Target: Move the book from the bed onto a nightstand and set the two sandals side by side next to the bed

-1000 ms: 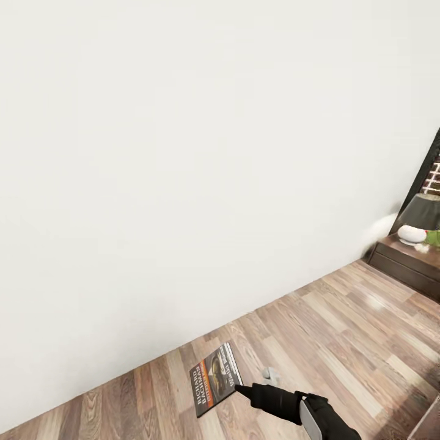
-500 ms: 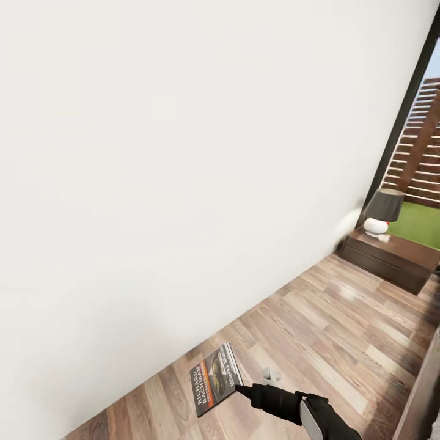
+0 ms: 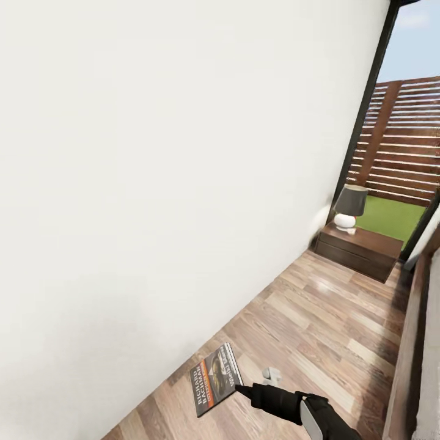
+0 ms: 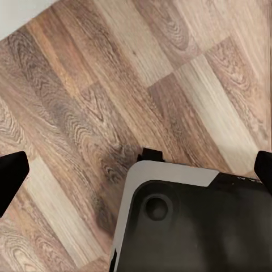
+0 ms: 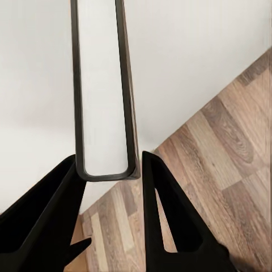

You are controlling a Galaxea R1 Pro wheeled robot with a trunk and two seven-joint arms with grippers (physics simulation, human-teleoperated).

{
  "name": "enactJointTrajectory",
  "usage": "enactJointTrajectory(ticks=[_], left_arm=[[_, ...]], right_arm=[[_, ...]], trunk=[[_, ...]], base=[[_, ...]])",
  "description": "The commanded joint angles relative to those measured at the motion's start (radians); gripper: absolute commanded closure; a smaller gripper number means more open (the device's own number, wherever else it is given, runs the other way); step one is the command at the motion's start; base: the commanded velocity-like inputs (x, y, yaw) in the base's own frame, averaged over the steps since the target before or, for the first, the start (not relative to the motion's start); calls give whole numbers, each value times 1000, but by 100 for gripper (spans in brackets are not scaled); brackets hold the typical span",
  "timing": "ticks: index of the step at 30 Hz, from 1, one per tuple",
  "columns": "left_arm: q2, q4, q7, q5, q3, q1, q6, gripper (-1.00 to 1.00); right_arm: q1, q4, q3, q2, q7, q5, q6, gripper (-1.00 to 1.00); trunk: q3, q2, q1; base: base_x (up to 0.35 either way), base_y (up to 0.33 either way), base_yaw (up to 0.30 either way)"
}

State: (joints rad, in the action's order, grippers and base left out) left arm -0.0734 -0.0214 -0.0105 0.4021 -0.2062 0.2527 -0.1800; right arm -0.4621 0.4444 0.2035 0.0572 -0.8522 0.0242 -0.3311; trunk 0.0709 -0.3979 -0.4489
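Currently my right hand (image 3: 239, 387) is clamped on the book (image 3: 214, 378) by its edge, carried clear of the floor toward the nightstand (image 3: 357, 249); left hand is open and empty.

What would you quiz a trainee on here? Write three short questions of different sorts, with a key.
1. True or false: the book lies flat on the floor.
2. What stands on the nightstand? A) a lamp B) a sandal C) a mug
3. Fill in: the book is clamped in the ____ end effector.

Key:
1. False; it is held above the floor.
2. A, the lamp.
3. Right: the right end effector is shut on the book's edge.
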Motion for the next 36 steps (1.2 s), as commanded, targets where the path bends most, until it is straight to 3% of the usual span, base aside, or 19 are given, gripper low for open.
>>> enactJointTrajectory(ticks=[1,27,36], left_arm=[[0,0,-1,7,-9,0,-3,-100],[0,0,-2,7,-10,0,-3,-100],[0,0,-2,7,-29,0,-3,-100]], right_arm=[[-1,0,7,1,-3,5,-11,100],[0,0,7,1,-4,6,-11,100],[0,0,7,1,-4,6,-11,100]], trunk=[[2,-2,-1],[2,-2,-1],[2,-2,-1]], base=[[310,91,-294],[312,11,-294],[317,-61,-294]])
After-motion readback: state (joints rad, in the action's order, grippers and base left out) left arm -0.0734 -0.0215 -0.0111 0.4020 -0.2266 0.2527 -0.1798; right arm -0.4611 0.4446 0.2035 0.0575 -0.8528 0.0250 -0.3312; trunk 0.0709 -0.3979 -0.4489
